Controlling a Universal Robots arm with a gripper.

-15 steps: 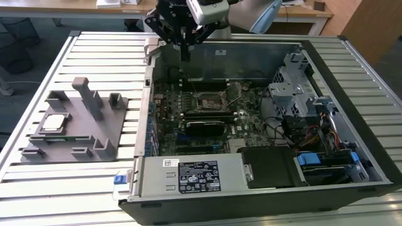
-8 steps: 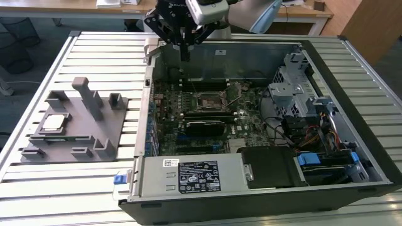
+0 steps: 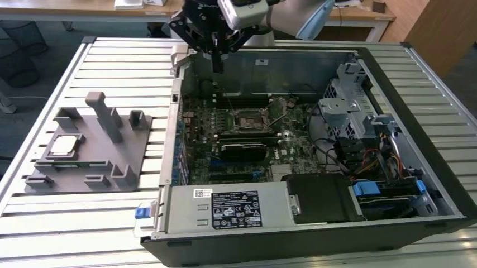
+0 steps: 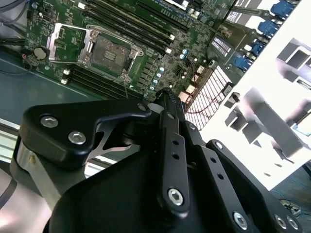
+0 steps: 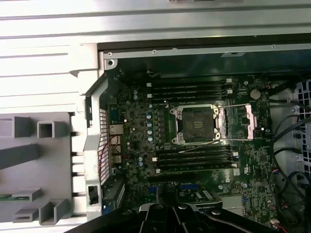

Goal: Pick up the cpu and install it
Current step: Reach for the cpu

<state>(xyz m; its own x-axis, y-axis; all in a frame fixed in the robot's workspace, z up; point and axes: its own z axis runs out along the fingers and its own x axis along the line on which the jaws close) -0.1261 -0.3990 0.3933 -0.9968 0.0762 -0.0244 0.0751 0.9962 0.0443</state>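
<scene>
Ref. landmark: open PC case (image 3: 313, 245) on the slatted tabletop (image 3: 111, 56).

1. Off the case's side toward the exterior view's left sat a grey fixture block (image 3: 89, 162). The cpu (image 3: 63, 146) lay flat in a recess on it, silver top up, well apart from the case, nothing touching it. Pick-up not done.
2. The gripper (image 3: 216, 70) hung above the inside of the case, toward that same side, near the far corner, pointing down. Its fingers were pressed together w/ nothing between them, as far as the exterior and second wrist views showed. It was well apart from the cpu and clear of the board.
3. Inside the case, approx. mid-board, the socket (image 5: 197, 124) stood w/ its metal frame open. The seat looked bare, i.e. ready to receive.
4. Inside the case toward the exterior view's right: drive cage (image 3: 347, 106) and cabling, not involved.

Assessment: socket prep appeared complete. Grasp, transfer and seating of the cpu were all outstanding, so the task stood at its start.
</scene>
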